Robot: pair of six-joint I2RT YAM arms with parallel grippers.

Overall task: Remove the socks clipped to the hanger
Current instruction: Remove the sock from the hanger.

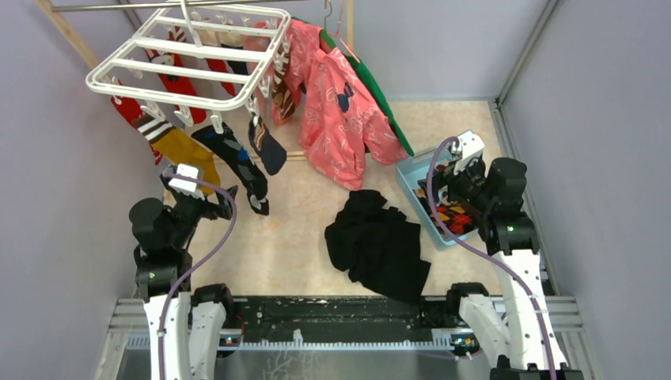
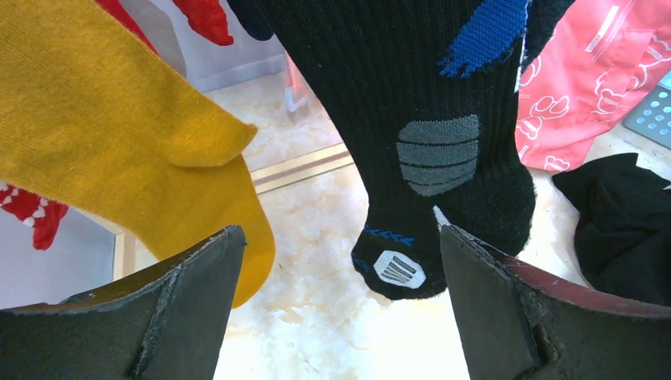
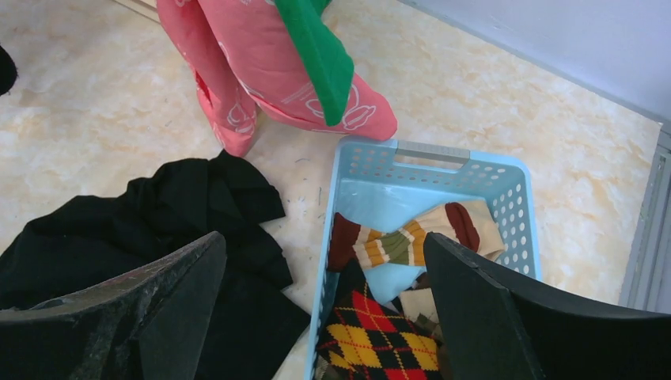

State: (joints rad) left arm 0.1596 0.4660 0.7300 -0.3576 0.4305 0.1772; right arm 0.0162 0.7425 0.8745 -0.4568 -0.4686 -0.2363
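Observation:
The white hanger (image 1: 170,96) hangs at the upper left with socks clipped under it: red ones (image 1: 178,79), a mustard yellow one (image 1: 190,154), a black one with blue patches (image 1: 241,162) and a dark navy one (image 1: 267,146). My left gripper (image 1: 224,202) is open just below them. In the left wrist view its jaws (image 2: 340,231) stand wide, with the black sock's toe (image 2: 443,158) just ahead of the right finger and the mustard sock (image 2: 119,134) beside the left one. My right gripper (image 3: 324,237) is open and empty over the blue basket (image 3: 348,146).
A pink printed shirt (image 1: 340,119) and a green garment (image 1: 384,103) hang right of the rack. A black cloth heap (image 1: 380,245) lies mid-floor. The basket (image 1: 411,178) holds an argyle sock (image 3: 380,332) and a striped one (image 3: 403,241). Walls close in on both sides.

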